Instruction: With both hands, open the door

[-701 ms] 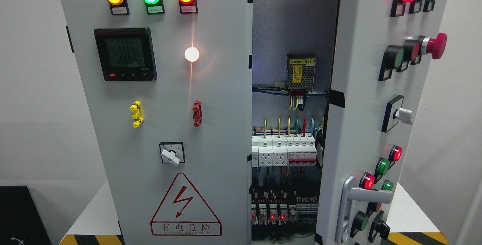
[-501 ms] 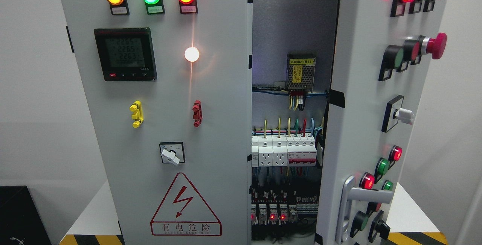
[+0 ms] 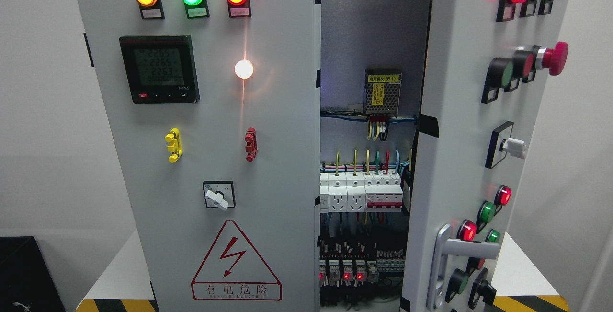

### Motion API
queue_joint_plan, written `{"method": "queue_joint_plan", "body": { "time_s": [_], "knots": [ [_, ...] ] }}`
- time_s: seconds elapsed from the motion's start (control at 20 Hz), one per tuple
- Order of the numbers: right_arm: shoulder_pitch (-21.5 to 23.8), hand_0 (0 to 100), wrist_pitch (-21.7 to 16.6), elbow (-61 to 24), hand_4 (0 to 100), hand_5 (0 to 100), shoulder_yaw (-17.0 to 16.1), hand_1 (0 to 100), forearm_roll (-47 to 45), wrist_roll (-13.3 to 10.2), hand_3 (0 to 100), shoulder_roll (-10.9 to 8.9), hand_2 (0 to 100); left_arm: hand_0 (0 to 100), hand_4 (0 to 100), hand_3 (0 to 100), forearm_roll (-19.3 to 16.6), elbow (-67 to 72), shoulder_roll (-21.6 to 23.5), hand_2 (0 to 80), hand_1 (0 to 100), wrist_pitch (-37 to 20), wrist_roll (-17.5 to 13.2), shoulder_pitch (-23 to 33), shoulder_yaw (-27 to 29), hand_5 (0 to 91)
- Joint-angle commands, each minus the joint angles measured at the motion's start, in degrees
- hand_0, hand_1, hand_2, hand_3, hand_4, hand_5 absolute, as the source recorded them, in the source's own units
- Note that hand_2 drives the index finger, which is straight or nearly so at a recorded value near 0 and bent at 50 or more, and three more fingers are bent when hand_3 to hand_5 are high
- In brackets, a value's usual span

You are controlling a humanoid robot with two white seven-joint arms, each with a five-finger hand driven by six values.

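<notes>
In the head view, the right-hand grey metal cabinet door (image 3: 459, 125) is seen swung partly outward, its silver lever handle (image 3: 443, 259) low at the near edge. The left grey door with the warning triangle (image 3: 210, 158) is seemingly shut. Neither robot hand is in view, so their finger state cannot be told. Live wiring and white breakers (image 3: 364, 192) are exposed in the gap. A blind reach could be misjudged, so that the red mushroom button (image 3: 554, 58) is struck, or fingers are caught at the door edge.

Two doors (image 3: 201, 158), one handle (image 3: 438, 264).
</notes>
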Motion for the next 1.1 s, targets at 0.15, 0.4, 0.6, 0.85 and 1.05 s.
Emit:
{"method": "queue_joint_plan", "body": {
  "time_s": [0.15,0.4,0.6,0.85,1.05],
  "knots": [
    [0.0,19,-0.02,-0.01,0,0,0.18,0,-1.4,0.0,0,0.0,0,0,0,0,-0.08,-28.96,6.92,0.0,0,-0.42,-0.23,5.36,-0.99,0.0],
    [0.0,19,-0.02,-0.01,0,0,0.18,0,-1.4,0.0,0,0.0,0,0,0,0,0.27,-38.97,10.51,0.0,0,-0.6,-0.23,5.54,-6.51,0.0],
    [0.0,19,-0.02,-0.01,0,0,0.18,0,-1.4,0.0,0,0.0,0,0,0,0,0.53,-47.93,13.68,0.0,0,-0.42,-0.23,5.62,-9.87,0.0],
    [0.0,19,-0.02,-0.01,0,0,0.18,0,-1.4,0.0,0,0.0,0,0,0,0,0.53,-64.36,18.77,0.0,0,0.19,-0.23,6.85,-13.55,0.0],
    [0.0,19,-0.02,-0.01,0,0,0.18,0,-1.4,0.0,0,0.0,0,0,0,0,0.71,-76.05,24.39,0.0,0,0.19,-0.23,8.17,-16.38,0.0]
  ]
}}
